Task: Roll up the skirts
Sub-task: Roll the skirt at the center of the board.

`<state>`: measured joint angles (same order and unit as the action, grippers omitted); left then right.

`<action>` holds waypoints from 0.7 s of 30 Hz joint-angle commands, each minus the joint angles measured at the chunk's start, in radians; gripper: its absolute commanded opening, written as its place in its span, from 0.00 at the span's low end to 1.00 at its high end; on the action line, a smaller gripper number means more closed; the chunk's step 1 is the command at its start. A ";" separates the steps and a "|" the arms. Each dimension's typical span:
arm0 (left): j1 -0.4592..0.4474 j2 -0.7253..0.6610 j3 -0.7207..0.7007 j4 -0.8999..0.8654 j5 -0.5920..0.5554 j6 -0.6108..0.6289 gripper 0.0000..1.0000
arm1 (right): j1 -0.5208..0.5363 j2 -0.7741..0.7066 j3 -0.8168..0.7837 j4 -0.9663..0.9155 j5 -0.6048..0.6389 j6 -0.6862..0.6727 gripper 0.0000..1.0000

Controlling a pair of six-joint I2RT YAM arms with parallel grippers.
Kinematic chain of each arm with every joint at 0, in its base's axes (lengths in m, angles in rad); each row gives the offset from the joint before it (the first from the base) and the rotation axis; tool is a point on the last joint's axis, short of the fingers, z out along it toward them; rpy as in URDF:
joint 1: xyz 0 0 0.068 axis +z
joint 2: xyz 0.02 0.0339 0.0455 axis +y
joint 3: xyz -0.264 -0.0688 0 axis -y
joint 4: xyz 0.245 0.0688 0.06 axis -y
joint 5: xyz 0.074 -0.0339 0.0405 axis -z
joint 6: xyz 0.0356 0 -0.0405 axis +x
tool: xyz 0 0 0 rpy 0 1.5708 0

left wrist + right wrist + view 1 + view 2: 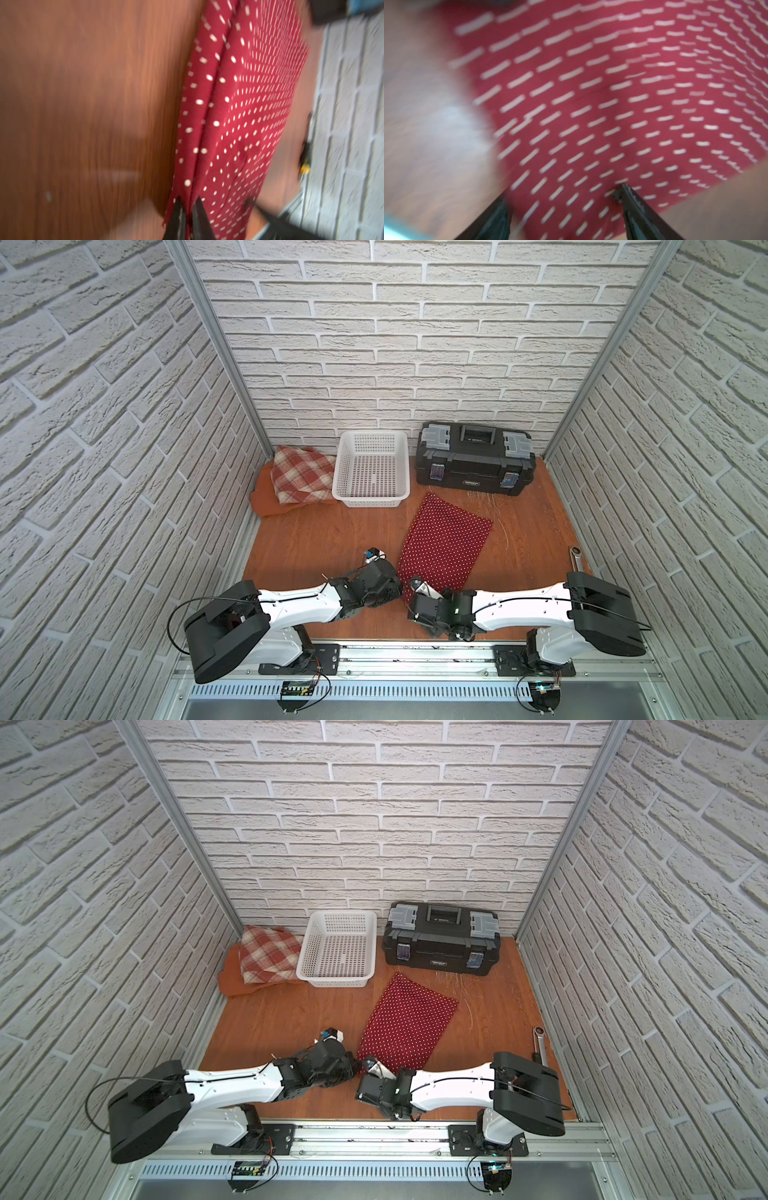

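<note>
The dark red polka-dot skirt (446,543) lies flat on the wooden table, right of centre, in both top views. My left gripper (188,202) is shut on a raised fold at the skirt's near edge (239,104). My right gripper (563,195) is open, its jaws wide apart just over the same near edge (591,104), and nothing is pinched between them. The two grippers sit close together at the skirt's near left corner (365,1058). At the back left, the plaid skirt (301,479) rests on the rust-orange skirt (266,499).
A white mesh basket (340,468) stands at the back centre with a black toolbox (476,464) to its right. A metal wrench (577,558) lies by the right wall. Brick-patterned walls close in the table on three sides.
</note>
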<state>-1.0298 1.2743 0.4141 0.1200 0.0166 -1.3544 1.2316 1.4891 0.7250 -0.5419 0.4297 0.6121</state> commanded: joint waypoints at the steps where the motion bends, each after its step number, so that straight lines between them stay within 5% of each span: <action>1: -0.018 -0.010 -0.014 -0.034 0.052 0.029 0.00 | -0.014 -0.072 -0.031 -0.067 0.065 0.065 0.82; 21: 0.002 -0.021 0.017 -0.057 0.040 0.011 0.00 | 0.190 0.036 0.060 -0.058 0.150 -0.033 0.86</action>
<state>-1.0351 1.2522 0.4179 0.0628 0.0505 -1.3430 1.3998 1.5070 0.7635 -0.6216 0.5301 0.6109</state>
